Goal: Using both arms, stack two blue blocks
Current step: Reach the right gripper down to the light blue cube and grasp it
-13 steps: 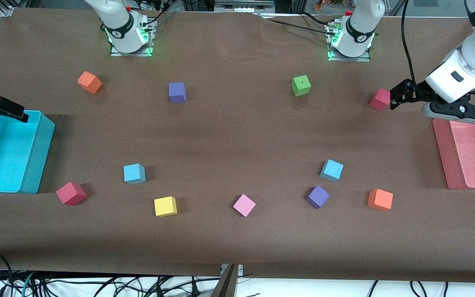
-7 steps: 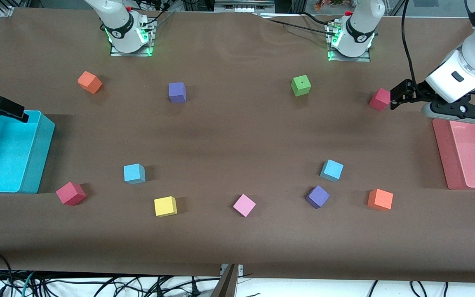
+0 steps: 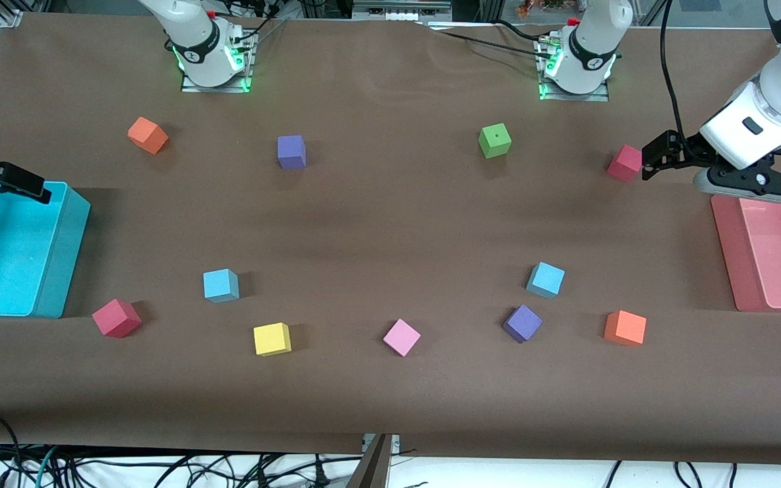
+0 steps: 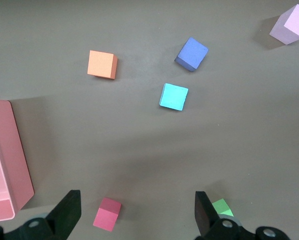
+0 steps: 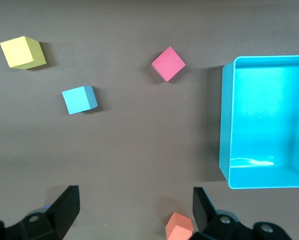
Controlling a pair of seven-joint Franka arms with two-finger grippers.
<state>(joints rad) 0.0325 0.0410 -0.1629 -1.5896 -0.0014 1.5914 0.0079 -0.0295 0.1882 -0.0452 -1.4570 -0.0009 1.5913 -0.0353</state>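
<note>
- Left pincer [image 3: 655,157] hangs in the air, fingers spread wide and empty, over the worktop [image 3: 390,224] just beside the pink tray [image 3: 770,251].
- Right pincer [image 3: 7,181] is up too, fingers wide apart and empty, over the rim of the cyan bin [image 3: 58,257].
- One blue block [image 3: 546,280] sits near the pink tray, touching nothing, with a purple cube [image 3: 522,323] just beside it.
- The other blue block [image 3: 220,285] rests toward the right arm's end, near the cyan bin, a yellow cube [image 3: 272,339] close by.
</note>
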